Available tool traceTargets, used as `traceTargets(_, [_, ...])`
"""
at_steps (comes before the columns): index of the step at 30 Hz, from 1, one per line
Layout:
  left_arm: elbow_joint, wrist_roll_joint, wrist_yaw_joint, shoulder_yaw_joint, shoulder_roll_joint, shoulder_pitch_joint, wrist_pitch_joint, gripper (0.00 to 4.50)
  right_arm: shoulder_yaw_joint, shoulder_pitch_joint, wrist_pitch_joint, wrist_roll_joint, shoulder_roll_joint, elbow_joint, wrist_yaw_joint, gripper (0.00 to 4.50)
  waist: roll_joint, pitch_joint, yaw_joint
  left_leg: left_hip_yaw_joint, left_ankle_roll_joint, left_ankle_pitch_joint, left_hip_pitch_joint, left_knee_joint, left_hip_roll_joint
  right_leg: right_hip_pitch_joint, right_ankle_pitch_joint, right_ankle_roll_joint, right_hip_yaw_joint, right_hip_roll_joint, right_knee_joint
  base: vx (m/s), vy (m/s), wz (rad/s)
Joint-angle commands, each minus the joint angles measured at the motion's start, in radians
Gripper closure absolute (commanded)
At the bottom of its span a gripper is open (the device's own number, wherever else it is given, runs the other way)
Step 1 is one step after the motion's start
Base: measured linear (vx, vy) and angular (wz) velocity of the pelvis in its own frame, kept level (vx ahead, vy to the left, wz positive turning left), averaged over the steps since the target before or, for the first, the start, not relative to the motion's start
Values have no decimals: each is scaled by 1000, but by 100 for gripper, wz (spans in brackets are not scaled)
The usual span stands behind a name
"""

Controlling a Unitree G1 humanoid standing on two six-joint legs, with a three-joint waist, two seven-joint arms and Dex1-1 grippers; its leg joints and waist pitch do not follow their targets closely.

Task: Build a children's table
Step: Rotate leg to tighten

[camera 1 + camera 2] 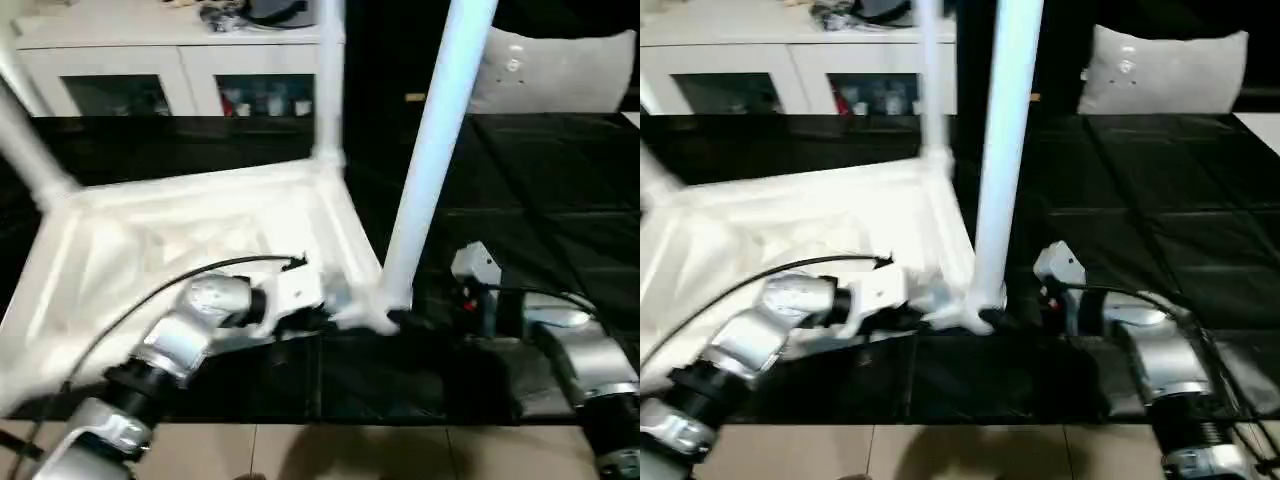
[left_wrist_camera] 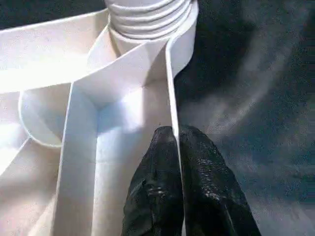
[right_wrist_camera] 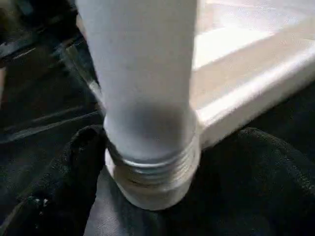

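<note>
Up close, the left wrist view shows the left claw (image 2: pixel 178 147) pinched shut on the thin side wall of the children's table (image 1: pixel 200 240), near a threaded leg base. Meanwhile the right wrist view shows the right claw (image 3: pixel 167 167) spread wide around the near leg's (image 1: pixel 432 150) threads. Overhead, it lies upside down across the frame's left and centre on black floor mats (image 1: pixel 540 190), legs upright.

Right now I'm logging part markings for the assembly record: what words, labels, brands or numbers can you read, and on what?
None can be read.
Table top, ribbed underside up: no marking.
Leg in the near corner socket: bare, threads only.
Items behind the cabinet's glass doors: too blurred to read.
</note>
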Motion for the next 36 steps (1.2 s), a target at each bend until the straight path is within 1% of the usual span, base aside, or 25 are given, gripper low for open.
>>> traceTargets(1, [37,47,-94,-86,21,-7,-59,450,33,-25,-27,-13,-14,-11,68,5,-9,-57,2,-13,78,-219,0,-73,65,49,-346,-167,69,-79,-66,0,0,0])
traceTargets(2, [41,41,-121,-95,27,-13,-78,450,42,-33,-33,-14,-15,-3,88,5,-8,-57,5,-12,77,-221,2,-73,66,47,-347,-167,71,-79,-67,0,0,0])
traceTargets(4, [45,33,-150,-106,33,-21,-98,450,53,-42,-38,-11,-15,6,111,31,-9,-60,7,-12,76,-201,-2,-73,67,51,-303,-180,73,-79,-58,0,0,0])
traceTargets(6, [60,28,-181,-119,36,-35,-132,450,71,-52,-37,-5,-14,12,139,42,-9,-61,11,-11,77,-196,0,-71,68,49,-288,-190,74,-80,-55,0,0,0])
traceTargets(7, [64,28,-187,-121,35,-40,-140,450,76,-54,-37,-5,-12,13,144,65,-8,-62,14,-10,81,-188,-1,-70,67,50,-280,-194,74,-80,-54,0,0,0])
traceTargets(8, [64,28,-187,-121,35,-40,-140,450,76,-54,-37,-5,-12,13,144,65,-9,-62,15,-10,82,-181,-1,-70,66,51,-274,-194,74,-79,-54,0,0,0])
traceTargets(11, [81,28,-209,-129,28,-52,-169,450,86,-59,-49,-6,-2,23,152,87,-10,-62,21,-10,80,-178,-1,-69,66,51,-292,-185,73,-81,-55,0,0,0])
traceTargets(12, [83,29,-212,-131,27,-53,-172,450,88,-60,-50,-5,-1,24,157,108,-10,-62,23,-10,78,-177,-1,-70,66,51,-306,-178,73,-81,-57,0,0,0])
traceTargets(14, [85,29,-215,-132,26,-53,-175,450,90,-59,-49,-4,1,25,163,126,-10,-63,24,-10,75,-175,0,-70,67,51,-304,-177,73,-82,-56,0,0,0])
traceTargets(16, [92,27,-220,-132,25,-54,-183,450,92,-55,-49,0,5,25,172,132,-9,-64,27,-10,76,-170,-1,-69,67,52,-294,-179,73,-81,-55,0,0,0])
traceTargets(17, [95,26,-221,-131,24,-54,-185,450,93,-52,-47,2,6,22,174,152,-9,-64,27,-11,76,-168,-1,-69,68,52,-292,-179,72,-81,-54,0,0,0])
traceTargets(19, [98,22,-222,-130,24,-52,-185,450,95,-47,-42,8,7,17,176,166,-9,-64,27,-11,75,-169,-1,-69,67,52,-292,-179,72,-80,-54,0,0,0])
traceTargets(21, [81,-8,-220,-113,19,-35,-143,450,95,-23,-15,31,15,-7,179,169,-9,-64,27,-10,75,-165,-1,-69,68,52,-289,-180,73,-81,-53,0,0,0])
traceTargets(24, [70,-16,-212,-105,16,-29,-122,450,93,-17,-8,36,19,-15,173,178,-10,-65,28,-11,77,-158,-2,-69,68,53,-281,-182,73,-81,-52,0,0,0])
traceTargets(26, [17,-45,-115,-53,-20,5,15,450,83,3,56,22,75,-43,53,178,-9,-63,25,-11,66,-158,-1,-72,72,54,-281,-186,75,-82,-49,0,0,0])
traceTargets(27, [-3,-53,-77,-36,-36,15,62,450,77,-2,77,5,103,-34,-14,178,-9,-60,24,-10,68,-164,-2,-73,70,51,-298,-183,74,-81,-55,0,0,0])
traceTargets(28, [-20,-59,-44,-22,-52,23,98,450,67,-9,93,-8,133,-20,-78,178,-11,-56,17,-11,51,-192,-2,-76,67,51,-350,-173,73,-81,-57,0,0,0])
traceTargets(29, [-38,-64,-4,-7,-71,32,137,450,54,-16,103,-15,168,-7,-144,178,-10,-52,12,-12,43,-215,0,-77,63,49,-395,-161,70,-80,-64,0,0,0])
traceTargets(30, [-38,-64,-4,-7,-71,32,137,450,54,-16,103,-15,168,-7,-144,178,-12,-46,0,-13,24,-272,5,-76,56,45,-503,-126,65,-81,-78,0,0,0])
traceTargets(31, [-65,-66,68,14,-106,42,195,450,32,-26,121,-18,223,12,-243,178,-24,-42,-13,-15,14,-312,7,-75,49,45,-602,-80,58,-81,-91,0,0,0])
traceTargets(32, [-76,-63,106,24,-124,45,220,450,22,-32,133,-17,248,22,-287,179,-16,-36,-26,-17,5,-348,15,-73,46,36,-667,-52,52,-80,-103,0,0,0])
traceTargets(33, [-81,-56,150,34,-148,46,244,450,12,-39,134,-18,274,38,-332,180,-17,-34,-44,-21,-3,-382,18,-69,43,34,-702,-27,42,-78,-114,0,0,0])
traceTargets(34, [-93,-44,234,57,-200,45,294,450,-9,-53,142,-28,322,68,-429,180,-18,-36,-50,-23,-5,-391,19,-66,42,34,-704,-19,36,-77,-117,0,0,0])
traceTargets(35, [-93,-44,236,58,-202,45,295,450,-10,-53,142,-29,323,69,-431,180,-14,-39,-66,-28,-1,-394,14,-69,44,42,-671,-17,31,-78,-117,0,0,0])
traceTargets(36, [-97,-41,256,64,-214,45,307,450,-15,-56,147,-31,334,75,-454,180,-10,-40,-68,-31,2,-403,11,-71,47,46,-655,-15,28,-78,-116,0,0,0])
